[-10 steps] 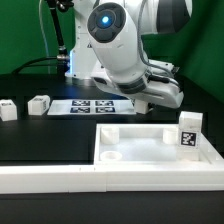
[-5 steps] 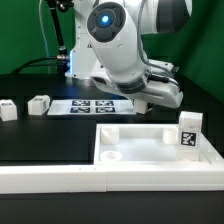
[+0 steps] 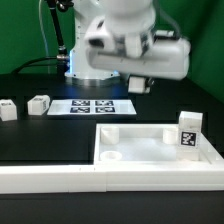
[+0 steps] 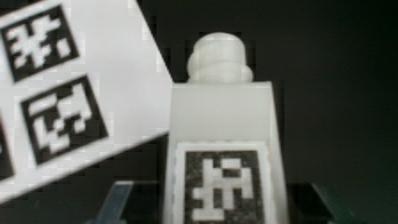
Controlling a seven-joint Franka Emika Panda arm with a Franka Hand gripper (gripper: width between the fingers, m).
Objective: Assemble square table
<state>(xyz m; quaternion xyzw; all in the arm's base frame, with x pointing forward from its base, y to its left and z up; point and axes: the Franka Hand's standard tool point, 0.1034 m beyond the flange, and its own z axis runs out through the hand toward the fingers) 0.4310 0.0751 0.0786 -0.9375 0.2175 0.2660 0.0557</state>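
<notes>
In the wrist view a white leg (image 4: 222, 125) with a black-and-white tag lies lengthwise between my gripper's (image 4: 219, 203) two fingers (image 4: 130, 196), its screw tip pointing away. The gripper is shut on this leg. In the exterior view the gripper (image 3: 139, 86) hangs blurred above the marker board, and the held leg shows below it there. The white square tabletop (image 3: 150, 132) lies at the exterior view's right. One tagged leg (image 3: 187, 130) stands at its near right corner. Two more legs (image 3: 8, 110) (image 3: 39, 104) sit on the table at the left.
The marker board (image 3: 92, 105) lies flat behind the tabletop and shows beside the held leg in the wrist view (image 4: 54, 90). The long white L-shaped wall (image 3: 60, 180) runs along the front. The robot base (image 3: 95, 65) stands at the back.
The arm has swung upward and its head has left the exterior view's centre. The gripper has risen from table level near the marker board.
</notes>
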